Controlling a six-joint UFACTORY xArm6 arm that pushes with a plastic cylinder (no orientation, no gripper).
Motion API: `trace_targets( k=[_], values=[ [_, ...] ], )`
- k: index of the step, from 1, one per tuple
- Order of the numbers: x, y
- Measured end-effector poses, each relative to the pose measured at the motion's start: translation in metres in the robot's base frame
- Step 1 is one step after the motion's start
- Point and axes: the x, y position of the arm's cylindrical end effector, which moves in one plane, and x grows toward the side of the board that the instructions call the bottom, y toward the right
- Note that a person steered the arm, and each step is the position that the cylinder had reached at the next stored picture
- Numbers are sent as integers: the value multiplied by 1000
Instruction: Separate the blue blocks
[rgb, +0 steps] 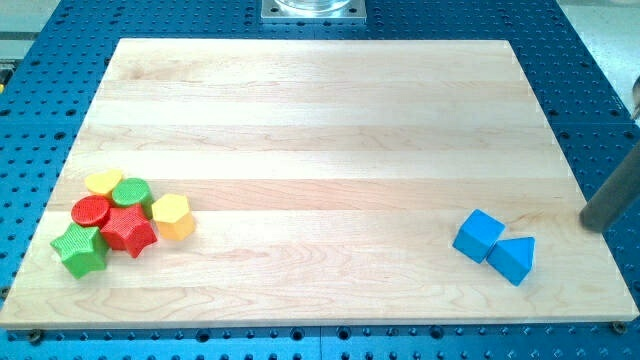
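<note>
Near the board's bottom right corner, blue cube (478, 236) touches blue wedge (514, 259), wedge pointing down-right; my tip (598, 226) stands just right, bare, grasping nothing.

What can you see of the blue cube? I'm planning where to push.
The blue cube block is a solid, matte, plastic-looking piece, turned diamond-wise, lying flat on the pale wooden board near the view's bottom right. Its right side touches the blue triangular block. My tip sits apart, to its right.
</note>
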Motion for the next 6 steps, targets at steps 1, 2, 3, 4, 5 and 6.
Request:
trace_targets(
  k=[1, 2, 3, 4, 5, 6],
  values=[
    [29, -20],
    [29, -56],
    [24, -109],
    [5, -125],
    [-3, -166],
    [1, -298]
  ],
)
